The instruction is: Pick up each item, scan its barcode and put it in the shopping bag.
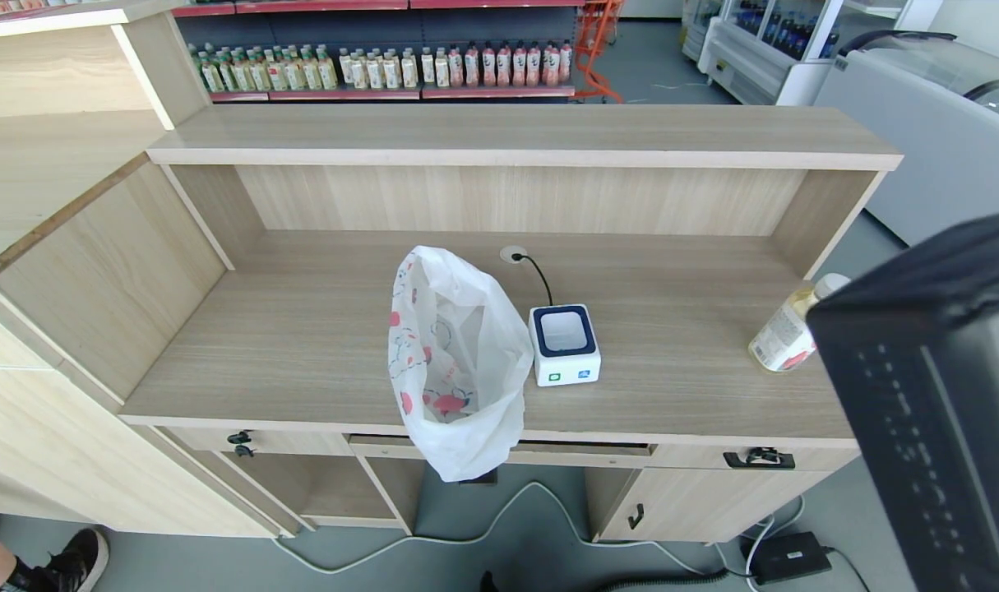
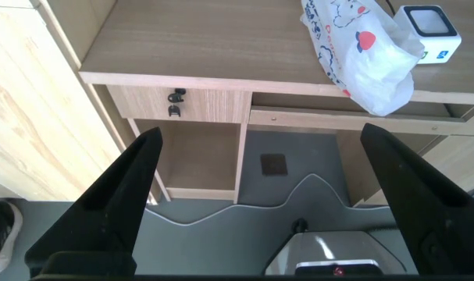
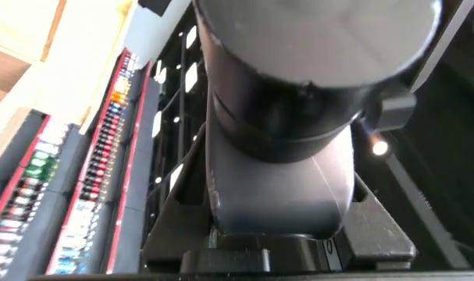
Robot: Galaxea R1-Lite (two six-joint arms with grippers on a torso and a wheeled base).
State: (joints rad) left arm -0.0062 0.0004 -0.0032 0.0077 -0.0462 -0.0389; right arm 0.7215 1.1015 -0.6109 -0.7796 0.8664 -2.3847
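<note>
A white plastic shopping bag (image 1: 458,362) with red prints stands open in the middle of the wooden counter (image 1: 302,329), its lower part hanging over the front edge. Right beside it sits a white, blue-rimmed barcode scanner (image 1: 563,344) on a black cable. A bottle (image 1: 787,329) with a white cap and pale liquid stands upright at the counter's right end. A large black part of my right arm (image 1: 927,395) is close to the camera and covers part of it. My left gripper (image 2: 260,195) is open and holds nothing, raised in front of the counter, with the bag (image 2: 361,47) and scanner (image 2: 430,30) beyond it.
The counter has a raised back ledge (image 1: 515,131) and side walls. Below the front edge are locked drawers with keys (image 1: 240,442) and open cabinet bays. Cables and a power brick (image 1: 787,555) lie on the floor. Drink shelves (image 1: 384,70) and freezers stand behind.
</note>
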